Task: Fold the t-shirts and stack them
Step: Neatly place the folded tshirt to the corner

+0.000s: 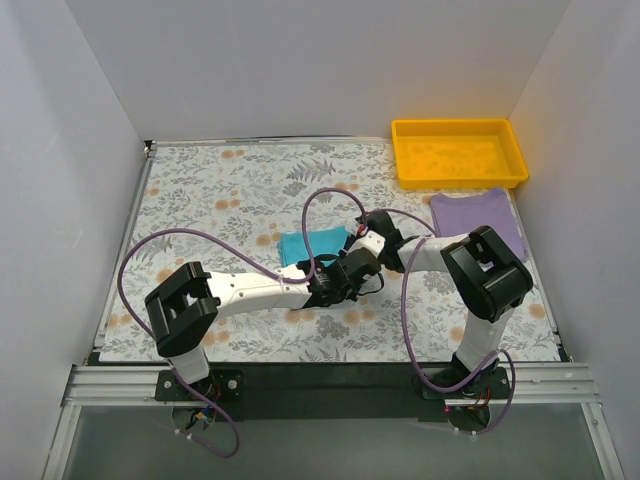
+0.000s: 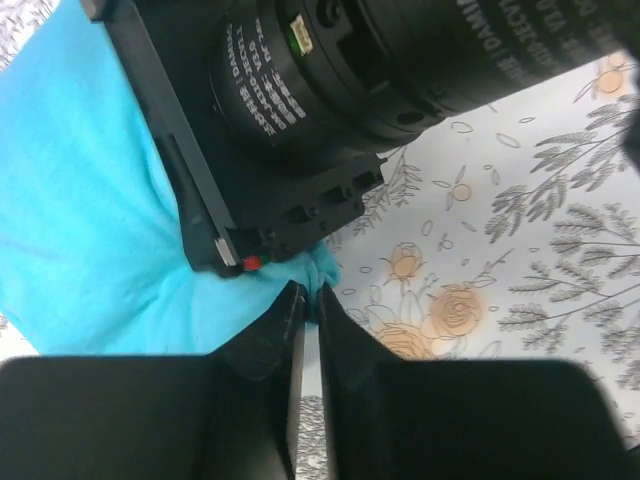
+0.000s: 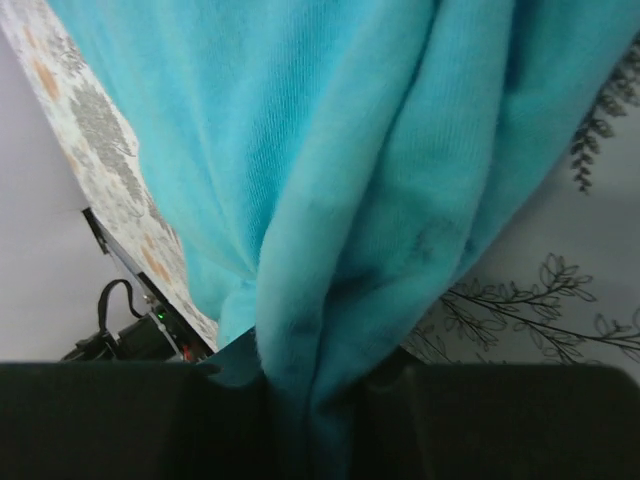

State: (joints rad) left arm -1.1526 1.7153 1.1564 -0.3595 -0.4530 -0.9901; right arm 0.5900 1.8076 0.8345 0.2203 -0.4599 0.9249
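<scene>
Your teal t-shirt point(image 1: 303, 243) lies near the middle of the surface point(image 1: 220, 190), half hidden under both wrists, which meet over its near right side. Your right pincer point(image 3: 315, 400) is clamped on a thick gathered fold of it, with the cloth funnelling down between the jaws. Your left pincer point(image 2: 307, 295) is closed to a sliver, and a corner of teal hem is drawn to its tips (a thin pinch, by the look of it). Two grips so close together on one edge suggest you mean to lift that edge and carry it over as a fold. The lavender t-shirt point(image 1: 478, 215) lies flat at the far right, just beside the yellow tray point(image 1: 460, 183), apart from the teal one, so the fold has room.
</scene>
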